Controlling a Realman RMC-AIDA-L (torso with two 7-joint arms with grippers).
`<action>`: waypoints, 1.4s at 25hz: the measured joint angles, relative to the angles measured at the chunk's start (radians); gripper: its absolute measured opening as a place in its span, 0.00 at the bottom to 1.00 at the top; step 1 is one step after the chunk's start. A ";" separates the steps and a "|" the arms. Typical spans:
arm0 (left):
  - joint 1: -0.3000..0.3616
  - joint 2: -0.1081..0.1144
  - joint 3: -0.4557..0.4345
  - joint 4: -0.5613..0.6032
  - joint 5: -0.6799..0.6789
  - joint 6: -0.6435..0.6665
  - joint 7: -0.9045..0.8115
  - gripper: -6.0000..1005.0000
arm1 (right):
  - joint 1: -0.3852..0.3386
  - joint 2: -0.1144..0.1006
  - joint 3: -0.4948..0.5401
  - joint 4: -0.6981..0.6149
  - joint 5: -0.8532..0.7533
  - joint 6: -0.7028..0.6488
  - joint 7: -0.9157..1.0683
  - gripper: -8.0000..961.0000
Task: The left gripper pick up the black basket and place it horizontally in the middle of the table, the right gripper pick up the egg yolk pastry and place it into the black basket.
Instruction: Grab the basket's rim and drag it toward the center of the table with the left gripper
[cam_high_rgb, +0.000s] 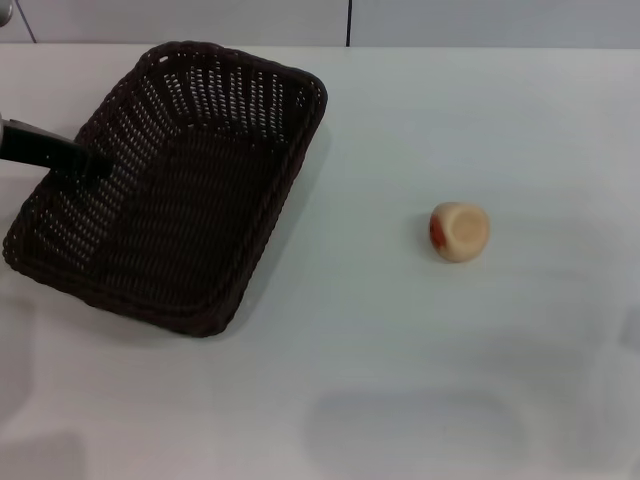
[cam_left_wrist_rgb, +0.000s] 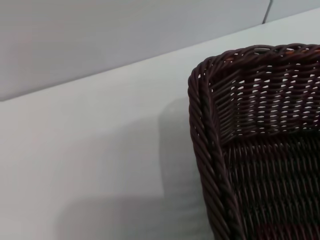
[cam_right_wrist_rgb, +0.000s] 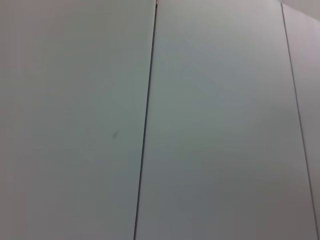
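1. The left gripper (cam_high_rgb: 85, 160) enters from the left edge of the head view over the black basket (cam_high_rgb: 180, 190)'s left rim, probably to grip it; whether its claw is spread or pinching I cannot tell.
2. The basket lies askew at upper left of the table (cam_high_rgb: 400, 380), not yet centred.
3. The egg yolk pastry (cam_high_rgb: 459, 231) sits alone at centre right, awaiting the unseen right gripper.

left gripper (cam_high_rgb: 85, 160) pokes in from the left edge of the head view, about a third down. Can't see its fingers properly. Right arm's out of shot.
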 joint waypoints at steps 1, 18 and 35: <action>-0.001 0.001 0.000 -0.001 0.000 0.002 0.000 0.28 | 0.000 0.000 0.000 0.000 0.001 0.000 0.000 0.50; -0.059 0.049 -0.079 -0.068 -0.348 -0.069 0.424 0.21 | -0.017 0.002 0.000 0.008 0.004 -0.026 0.000 0.49; -0.130 0.073 -0.088 -0.141 -0.514 -0.345 0.764 0.20 | -0.071 0.002 -0.001 0.048 0.004 -0.073 -0.006 0.49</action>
